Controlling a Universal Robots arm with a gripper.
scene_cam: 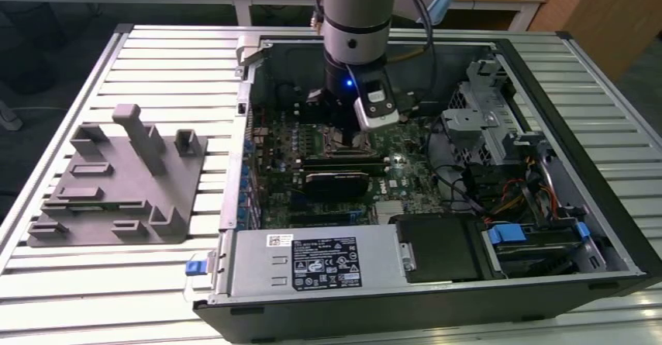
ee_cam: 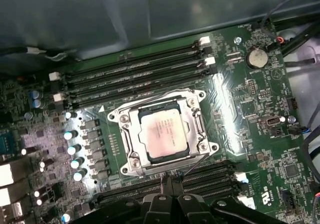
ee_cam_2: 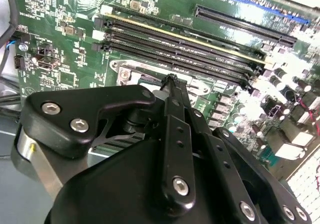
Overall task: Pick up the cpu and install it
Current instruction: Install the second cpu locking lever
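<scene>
On the exterior view's left, one grey plastic fixture [scene_cam: 116, 181] lies on the slatted metal surface [scene_cam: 62, 283], well apart from the arm. Beside it, toward the middle, stands one open computer case [scene_cam: 435, 283] with one green motherboard [scene_cam: 408, 155] inside. One robot arm [scene_cam: 357, 19] comes down into the case from above, and its end effector [scene_cam: 342, 132] hangs low over the motherboard, near the middle of the case. On the exterior view's right, inside the case, there are one grey metal drive cage [scene_cam: 486, 112] and two blue plastic clips [scene_cam: 509, 232].

In the first wrist view, the cpu [ee_cam: 162, 133] lies flat inside one square metal socket frame [ee_cam: 161, 131], so it is already seated in the socket. Four long memory slots [ee_cam: 135, 73] run on one side of the socket, and more slots [ee_cam: 210, 176] on the other side. One round coin battery [ee_cam: 257, 58] sits near a corner of the board.

The end effector [ee_cam: 169, 180] is narrow: its two black fingers [ee_cam: 165, 186] meet at the tips, just beside the socket frame, and they hold nothing. In the second wrist view the same fingers [ee_cam_2: 175, 91] are pressed together above the board.
</scene>
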